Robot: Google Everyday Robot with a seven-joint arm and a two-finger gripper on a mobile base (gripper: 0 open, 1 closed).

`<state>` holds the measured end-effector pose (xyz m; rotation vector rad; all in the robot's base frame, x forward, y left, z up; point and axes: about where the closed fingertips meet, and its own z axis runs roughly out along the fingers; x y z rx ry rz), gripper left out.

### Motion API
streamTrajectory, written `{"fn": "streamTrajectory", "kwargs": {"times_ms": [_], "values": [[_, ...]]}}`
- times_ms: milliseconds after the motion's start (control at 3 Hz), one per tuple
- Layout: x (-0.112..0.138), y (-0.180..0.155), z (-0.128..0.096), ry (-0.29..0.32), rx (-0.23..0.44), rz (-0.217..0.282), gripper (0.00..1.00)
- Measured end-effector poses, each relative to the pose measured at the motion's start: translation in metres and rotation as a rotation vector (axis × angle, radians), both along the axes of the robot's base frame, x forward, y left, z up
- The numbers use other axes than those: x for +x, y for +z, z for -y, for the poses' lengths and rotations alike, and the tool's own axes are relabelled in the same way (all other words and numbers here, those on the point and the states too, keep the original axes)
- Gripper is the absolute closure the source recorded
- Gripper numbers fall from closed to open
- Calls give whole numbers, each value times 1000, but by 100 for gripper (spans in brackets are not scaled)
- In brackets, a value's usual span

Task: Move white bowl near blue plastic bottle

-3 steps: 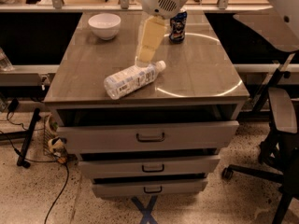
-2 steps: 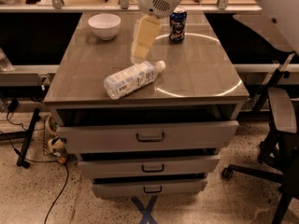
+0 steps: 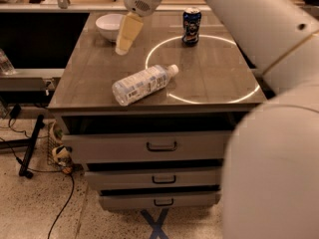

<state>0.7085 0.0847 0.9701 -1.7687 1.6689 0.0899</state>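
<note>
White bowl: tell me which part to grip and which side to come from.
Grip the white bowl by its rim, coming down from above at its right edge. It sits upright, open side up, at the back left of the table, so the thin rim wall is exposed; the rounded body would likely slip. The gripper hangs just right of it, nearest that edge.

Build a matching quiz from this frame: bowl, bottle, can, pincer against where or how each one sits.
Things:
1. white bowl
2. blue plastic bottle
3. dark blue can
4. pincer

Places or states:
A. lying on its side, mid-table toward the front
B. just right of the bowl in the view, pointing down
C. far left of the tabletop
D. upright on the far edge of the white ring

Pairs: 1-C, 2-A, 3-D, 4-B.
</note>
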Motion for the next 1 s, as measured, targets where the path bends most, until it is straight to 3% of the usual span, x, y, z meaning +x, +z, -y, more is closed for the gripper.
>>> {"fn": "streamTrajectory", "kwargs": {"times_ms": [333,1000], "values": [[69,-23,-44,-38,48,56,0],[131,-60,-85,-98,66,74,0]]}}
